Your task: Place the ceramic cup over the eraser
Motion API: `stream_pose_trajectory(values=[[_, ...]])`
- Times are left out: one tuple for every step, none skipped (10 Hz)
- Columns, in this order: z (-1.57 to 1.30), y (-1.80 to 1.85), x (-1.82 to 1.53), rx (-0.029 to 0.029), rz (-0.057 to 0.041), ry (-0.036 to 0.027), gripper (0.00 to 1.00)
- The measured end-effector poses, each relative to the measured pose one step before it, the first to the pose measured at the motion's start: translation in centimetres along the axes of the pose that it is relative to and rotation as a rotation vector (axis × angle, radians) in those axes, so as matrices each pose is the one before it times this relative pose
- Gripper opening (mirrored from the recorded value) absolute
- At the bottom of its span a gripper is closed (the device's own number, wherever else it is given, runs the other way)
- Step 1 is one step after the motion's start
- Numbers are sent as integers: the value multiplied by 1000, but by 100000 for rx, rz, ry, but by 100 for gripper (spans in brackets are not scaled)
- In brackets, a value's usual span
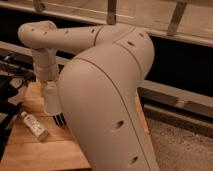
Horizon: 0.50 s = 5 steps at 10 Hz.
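My gripper hangs from the white wrist at the left, over the wooden table. It is shut on the ceramic cup, a small plain white tapered cup held just under the wrist and low over the wood. The dark, white-striped eraser shows at the cup's lower right edge. A slim white oblong labelled bottle lies flat on the table a little to the front left of the cup, apart from it.
My bulky white arm fills the middle of the view and hides the table's right part. Dark cables and gear sit at the table's left edge. A dark wall with a metal rail runs behind.
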Motion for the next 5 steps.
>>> stream_pose_trajectory(values=[[80, -92, -242, 222, -333, 305, 40], [250, -300, -249, -151, 184, 583, 52], [303, -76, -148, -201, -38, 672, 60], [332, 80, -222, -380, -235, 569, 69], [292, -288, -6, -614, 297, 476, 78]])
